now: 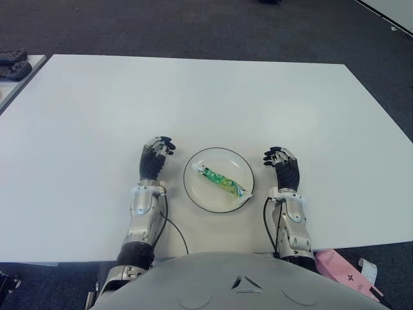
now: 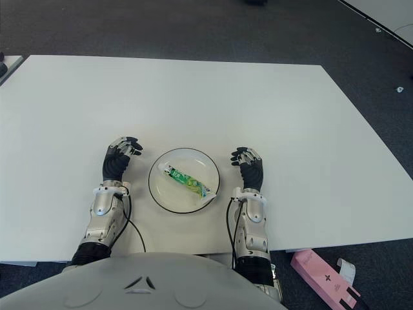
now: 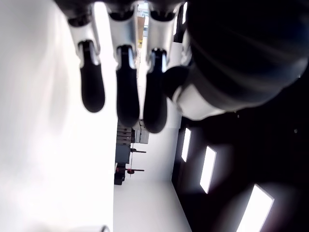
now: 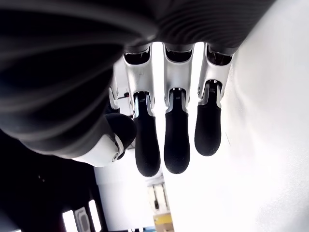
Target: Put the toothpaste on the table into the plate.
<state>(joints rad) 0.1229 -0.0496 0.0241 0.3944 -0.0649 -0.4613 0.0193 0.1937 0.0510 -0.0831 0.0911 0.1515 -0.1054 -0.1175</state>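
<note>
A green and white toothpaste tube lies diagonally inside the white, dark-rimmed plate near the table's front edge. My left hand shows just left of the plate, fingers relaxed and holding nothing; its fingers hang loose in the left wrist view. My right hand shows just right of the plate, also relaxed and holding nothing, with its fingers hanging loose in the right wrist view. Neither hand touches the plate or the tube.
The white table stretches wide beyond the plate. A pink box lies on the floor at the front right. Dark objects sit on a neighbouring surface at the far left. Dark carpet surrounds the table.
</note>
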